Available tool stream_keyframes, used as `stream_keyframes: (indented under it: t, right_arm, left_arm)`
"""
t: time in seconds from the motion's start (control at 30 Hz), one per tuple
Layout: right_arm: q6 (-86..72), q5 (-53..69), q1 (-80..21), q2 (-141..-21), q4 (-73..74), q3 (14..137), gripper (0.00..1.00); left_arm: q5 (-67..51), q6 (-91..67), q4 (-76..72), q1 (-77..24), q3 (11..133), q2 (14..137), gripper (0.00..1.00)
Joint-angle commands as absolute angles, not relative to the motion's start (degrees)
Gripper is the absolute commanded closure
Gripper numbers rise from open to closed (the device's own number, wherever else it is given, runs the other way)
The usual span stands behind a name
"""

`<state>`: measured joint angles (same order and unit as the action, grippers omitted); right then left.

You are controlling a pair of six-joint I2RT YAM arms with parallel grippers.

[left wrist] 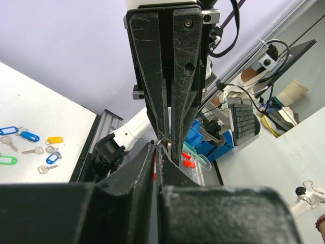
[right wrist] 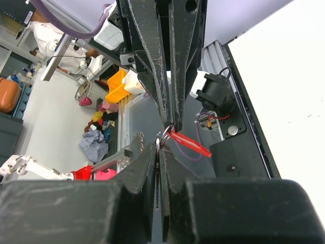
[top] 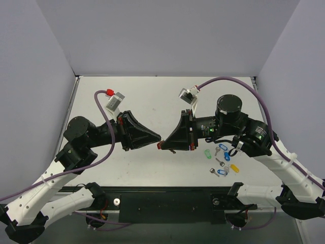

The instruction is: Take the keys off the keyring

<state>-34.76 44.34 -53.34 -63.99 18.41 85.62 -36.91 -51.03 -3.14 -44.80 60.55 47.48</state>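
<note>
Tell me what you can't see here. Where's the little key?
Tiny key: no view shows it clearly; the shut tips of the left claw and right claw crowd one end of the keyring.
Keyring, top view: only a red speck between the claws.
What the right claw pinches: the keyring, in sight at its fingertips, right wrist view.
Too small for detail, top view: loose keys and tags.
</note>
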Motion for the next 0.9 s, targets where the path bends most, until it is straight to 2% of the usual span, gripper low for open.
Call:
stream_keyframes:
  t: [0.0,0.03,0.07,0.23,0.5,0.87]
  right_arm:
    - [-34.0,45.3,-53.7,-64.2,16.6,87.9,1.0]
    - [-34.1,45.1,-53.7,-64.2,16.6,87.9,1.0]
    - [-34.2,45.0,-53.7,-64.4,16.7,87.9,1.0]
    - [-35.3,43.7,-53.6,-64.4,16.6,87.5,1.0]
    - [-38.5,41.1,-53.3,-65.6,16.3,87.9,1.0]
    - [-42.4,39.7,-51.2,-66.6,14.4,88.9,1.0]
  left_arm:
    - [-38.8,-50.8,-5.7,-44.6,62.3,47.7,0.9]
    - [-38.8,-51.1,-6.4,-44.6,61.9,47.7,0.99]
    - [-38.8,-51.2,-7.1,-44.7,61.7,47.7,1.0]
    - [-38.1,-49.8,-6.2,-44.8,62.2,47.1,1.0]
    - [-33.9,-41.1,8.2,-46.4,67.1,46.9,1.0]
    - [-27.9,-34.5,16.0,-50.3,70.5,46.8,1.0]
